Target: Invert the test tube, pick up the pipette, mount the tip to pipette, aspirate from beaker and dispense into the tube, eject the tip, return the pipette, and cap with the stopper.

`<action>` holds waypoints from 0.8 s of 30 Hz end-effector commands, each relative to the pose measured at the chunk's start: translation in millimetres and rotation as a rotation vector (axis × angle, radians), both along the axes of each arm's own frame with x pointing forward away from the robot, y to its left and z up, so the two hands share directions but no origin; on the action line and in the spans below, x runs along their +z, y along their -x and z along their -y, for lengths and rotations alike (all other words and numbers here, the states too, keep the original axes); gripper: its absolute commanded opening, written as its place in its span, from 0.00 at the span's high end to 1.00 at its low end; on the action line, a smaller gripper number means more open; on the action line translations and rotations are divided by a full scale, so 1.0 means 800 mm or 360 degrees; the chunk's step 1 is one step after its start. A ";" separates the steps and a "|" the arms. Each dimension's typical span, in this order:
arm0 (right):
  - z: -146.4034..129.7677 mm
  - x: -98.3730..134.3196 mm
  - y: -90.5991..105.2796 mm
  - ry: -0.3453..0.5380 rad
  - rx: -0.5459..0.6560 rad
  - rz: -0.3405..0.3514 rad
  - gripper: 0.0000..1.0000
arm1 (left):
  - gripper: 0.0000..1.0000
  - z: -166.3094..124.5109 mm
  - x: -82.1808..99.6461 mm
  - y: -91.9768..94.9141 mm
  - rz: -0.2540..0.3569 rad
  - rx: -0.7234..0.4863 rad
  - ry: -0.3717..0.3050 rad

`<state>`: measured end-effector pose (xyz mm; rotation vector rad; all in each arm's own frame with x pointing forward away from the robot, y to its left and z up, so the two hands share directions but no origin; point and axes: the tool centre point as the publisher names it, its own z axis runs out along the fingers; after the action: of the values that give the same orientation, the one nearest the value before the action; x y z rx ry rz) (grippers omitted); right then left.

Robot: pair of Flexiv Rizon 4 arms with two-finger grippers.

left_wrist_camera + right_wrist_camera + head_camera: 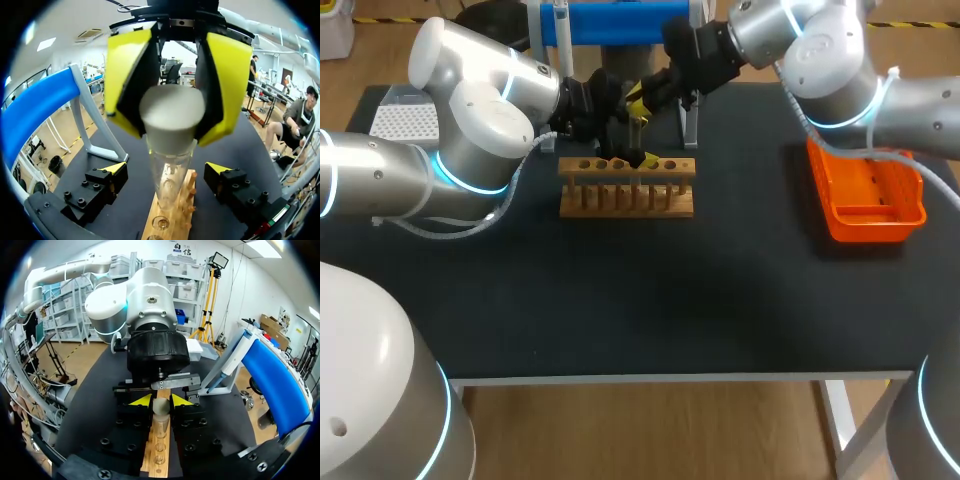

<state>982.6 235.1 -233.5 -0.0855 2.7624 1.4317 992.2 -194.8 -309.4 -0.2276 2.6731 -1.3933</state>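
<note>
- Toward the table's far edge, the wooden rack (627,200) is set, with an orange tray (870,228) level with it and well off to its right.
- Over the rack's middle holes, the test tube (167,187) is seen upright. Whether its foot is seated in a hole cannot be told.
- To either side of the tube, just above the rack, the fingers of the left gripper (166,166) are spread wide. Clear gaps are left to the glass, so nothing is held by it.
- Higher above the rack, at the tube's mouth, the white tapered stopper (172,112) is clasped from two sides by the right gripper (161,402), which is closed on it. The stopper's narrow end appears to be entered in the mouth.
- The tube is judged to be light, stiff, smooth and brittle. Such thin glass would slip under a weak hold and crack under a hard or sideways one. It is best taken on its upper wall, just under the stopper, with modest force.
- The stopper is judged to be slightly yielding and kept in place by friction alone. It should be gripped on its broad upper part and pressed straight along the tube's axis. The rack or the left fingers would be relied on to keep the glass from tipping.
- Behind the rack, at the table's far side, a blue-topped stand (620,22) is placed, and a white perforated box (405,122) lies far off to the rack's left.
</note>
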 end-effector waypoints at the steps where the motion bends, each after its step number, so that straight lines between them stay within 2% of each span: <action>1: 0.001 -0.004 -0.001 0.0002 0.0001 -0.0011 1.00 | 0.00 0.000 0.000 -0.001 -0.0004 -0.0003 -0.0003; 5: 0.003 -0.009 0.000 0.0005 -0.0002 -0.0020 1.00 | 0.00 0.000 0.000 -0.001 -0.0004 -0.0003 -0.0003; 6: 0.004 -0.010 0.000 0.0007 -0.0003 -0.0022 0.96 | 0.00 0.000 0.000 -0.001 -0.0004 -0.0003 -0.0003; 8: 0.004 -0.012 0.001 0.0009 -0.0008 -0.0026 0.52 | 0.00 0.000 0.000 -0.001 -0.0004 -0.0003 -0.0003; 9: 0.005 -0.013 0.001 0.0007 -0.0012 -0.0028 0.14 | 0.00 0.000 0.000 -0.001 -0.0004 -0.0003 -0.0003; 10: 0.006 -0.014 0.001 -0.0002 -0.0018 -0.0031 0.00 | 0.00 0.000 0.000 -0.001 -0.0004 -0.0003 -0.0003; 17: 0.021 -0.010 -0.001 -0.0138 -0.0026 -0.0048 0.00 | 0.00 0.000 0.000 -0.001 -0.0004 -0.0003 -0.0003; 24: 0.041 0.007 0.001 -0.0364 0.0033 -0.0041 0.00 | 0.00 0.000 0.000 -0.001 -0.0004 -0.0003 -0.0003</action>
<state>984.8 214.1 -227.9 -0.0807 2.6511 1.6666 992.2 -194.8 -309.4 -0.2276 2.6732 -1.3932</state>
